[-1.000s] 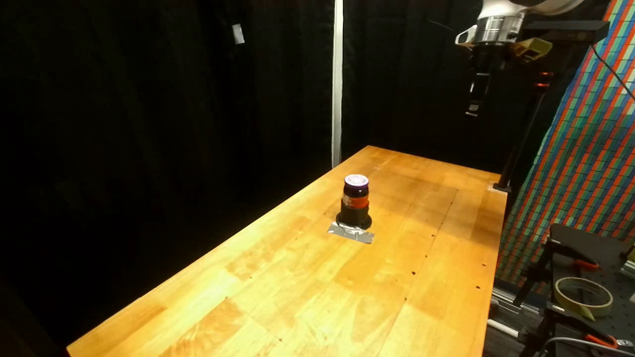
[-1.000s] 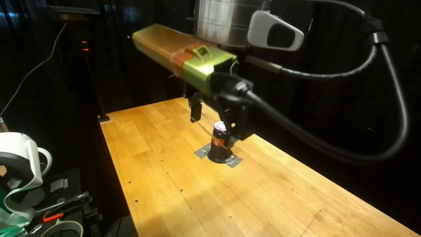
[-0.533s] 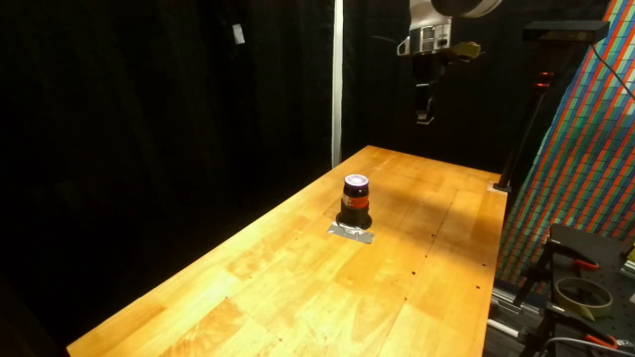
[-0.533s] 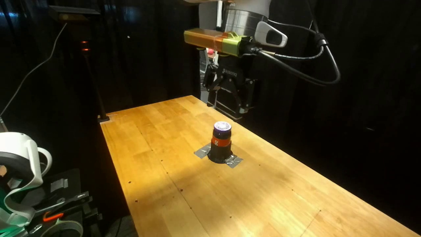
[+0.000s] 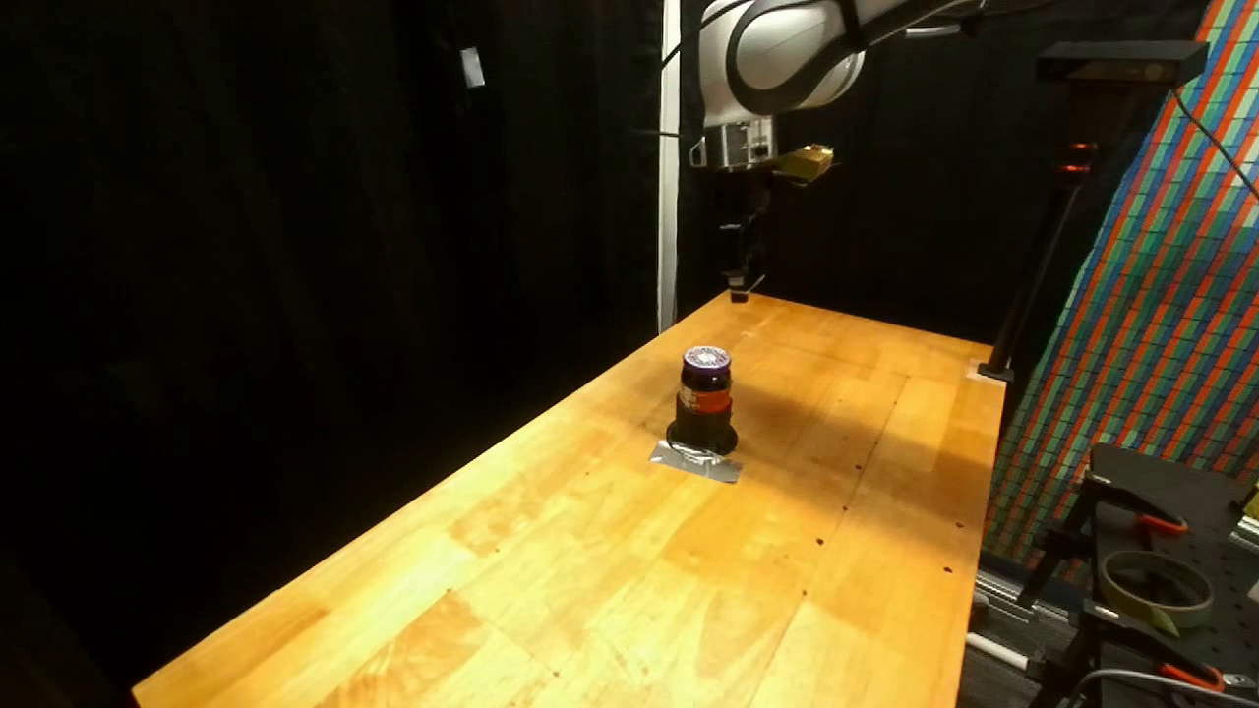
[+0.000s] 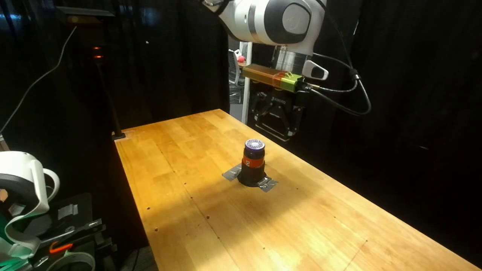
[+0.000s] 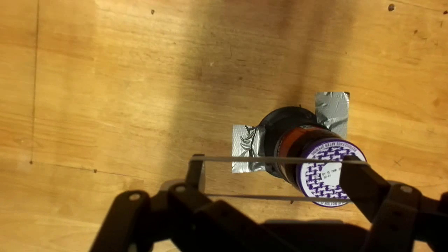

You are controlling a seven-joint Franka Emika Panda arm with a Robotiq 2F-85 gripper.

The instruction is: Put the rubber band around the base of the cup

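Note:
The cup is a short dark cylinder with a reddish-orange band and a purple-and-white lid, upright on the table in both exterior views [image 5: 705, 403] [image 6: 252, 162] and in the wrist view [image 7: 292, 139]. My gripper [image 5: 740, 292] [image 6: 274, 130] is open, above table height and apart from the cup. In an exterior view it hangs behind and right of the cup. The rubber band [image 7: 225, 159] is stretched around both fingertips as two pale strands. In the wrist view my right fingertip overlaps the lid and the left is over bare wood, with the jaws [image 7: 275, 175] off-centre from the lid.
Grey tape pieces [image 7: 248, 148] hold the cup's dark foot to the wooden table [image 5: 590, 590]. A thin black post [image 6: 107, 94] with a box on top stands at a far table corner. A side stand [image 5: 1131, 482] carries a tape roll [image 5: 1156, 590] and clamps.
The arm has moved left, then lower, in an exterior view, and away from the camera to the right in an exterior view. The gripper stays open with the band stretched. The cup has not moved.

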